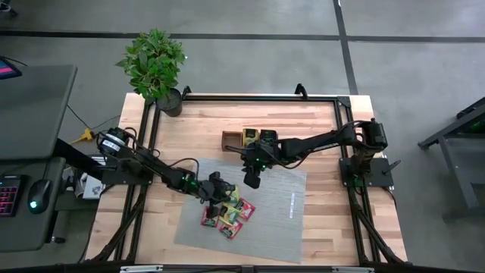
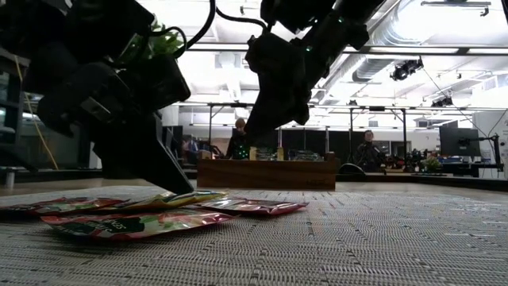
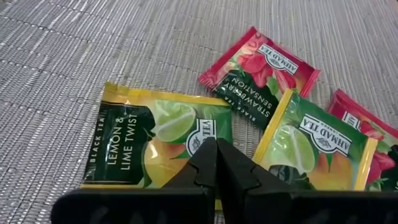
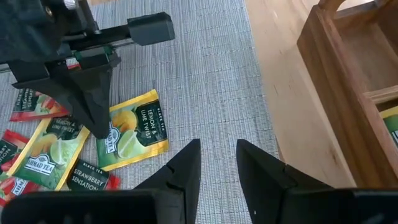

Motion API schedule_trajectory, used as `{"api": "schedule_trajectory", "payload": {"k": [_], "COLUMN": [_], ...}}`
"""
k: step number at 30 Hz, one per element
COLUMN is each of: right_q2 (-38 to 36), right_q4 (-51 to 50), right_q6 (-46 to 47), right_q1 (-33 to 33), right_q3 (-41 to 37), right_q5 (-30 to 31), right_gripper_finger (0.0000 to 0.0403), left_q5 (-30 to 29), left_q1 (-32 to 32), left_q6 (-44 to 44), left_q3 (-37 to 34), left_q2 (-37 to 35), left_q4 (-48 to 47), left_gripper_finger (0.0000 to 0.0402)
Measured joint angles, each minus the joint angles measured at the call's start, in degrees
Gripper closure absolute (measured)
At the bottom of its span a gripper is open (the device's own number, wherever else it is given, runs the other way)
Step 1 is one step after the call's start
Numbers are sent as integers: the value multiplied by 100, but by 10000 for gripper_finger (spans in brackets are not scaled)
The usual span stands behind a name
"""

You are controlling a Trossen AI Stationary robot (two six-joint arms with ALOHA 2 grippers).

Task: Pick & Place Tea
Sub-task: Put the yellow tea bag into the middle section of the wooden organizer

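A: Nearest, our left hand (image 3: pixel 216 163) is pressed together, tips on a yellow sachet (image 3: pixel 158 144). We read "Ahmad Tea, Lemon & Lime Twist, Black Tea".

B: Beside it, a red sachet (image 3: pixel 260 76) says "Strawberry Sensation". Beyond, bare grey mat (image 1: pixel 280 205); our right hand (image 4: pixel 217 163) hovers, spread, holding nothing, near the wooden tray (image 4: pixel 348 81).

The left gripper (image 3: pixel 216 163) covers the near edge of the lemon sachet (image 3: pixel 140 140). A second lemon sachet (image 3: pixel 311 152) overlaps a red sachet (image 3: pixel 364 118), itself cut by the frame edge. Tray (image 4: pixel 348 68) contents are mostly out of frame.
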Motion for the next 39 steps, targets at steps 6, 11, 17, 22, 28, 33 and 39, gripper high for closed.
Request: {"api": "schedule_trajectory", "payload": {"k": [6, 11, 17, 22, 28, 33, 39], "right_q2": [23, 113, 316, 699, 1083, 1212, 1330], "right_q4": [43, 92, 479, 1101, 1272, 1524, 1886], "right_q6": [460, 799, 1233, 1751, 2159, 2337, 2694], "right_q1": [-147, -213, -166, -69, -46, -63, -78], "right_q3": [2, 2, 2, 4, 2, 5, 7], "right_q5": [-1011, -1436, -1775, -2084, -2056, -2052, -2175], "right_gripper_finger": [304, 304, 300, 267, 209, 169, 155], "left_q5": [21, -9, -91, -122, -167, -178, -191], "left_q1": [-9, -9, -9, -9, -9, -9, -9], "left_q6": [15, 17, 25, 155, 173, 213, 278], "left_q3": [13, 20, 20, 14, 4, 2, 2], "left_q2": [-20, -26, -31, -22, -17, -11, -9], "left_q4": [-262, -746, -967, -966, -959, -944, -938], "left_gripper_finger": [401, 401, 401, 402, 402, 402, 402]}}
